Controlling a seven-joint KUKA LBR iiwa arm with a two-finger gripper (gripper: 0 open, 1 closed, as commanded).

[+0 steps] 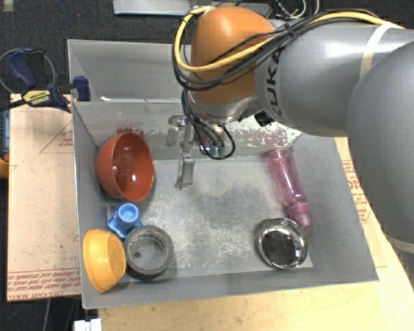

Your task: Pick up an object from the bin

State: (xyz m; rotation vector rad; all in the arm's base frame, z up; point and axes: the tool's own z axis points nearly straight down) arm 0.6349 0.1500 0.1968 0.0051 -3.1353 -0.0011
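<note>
Just now the jaws are hanging from the arm [317, 67] near the back of the bin [228, 212], over bare floor. Nothing is showing between them, and I cannot tell whether they are standing apart or together. The nearest thing is the red bowl [126, 165], lying just to their left against the left wall, with its mouth tilting up towards them. If the bowl is the target, its body is probably too wide to span. The surer way would be taking the rim, with one jaw going inside and one outside, and closing gently, since the glossy wall is likely to slip or roll. The pink bottle [287, 181] is lying well apart to the right. Being slim, it looks the easier catch, gripped across its width. The blue cap [126, 216], yellow bowl [102, 257] and tape roll [149, 251] are crowding together in the front left corner, so a clean descent there seems harder.
</note>
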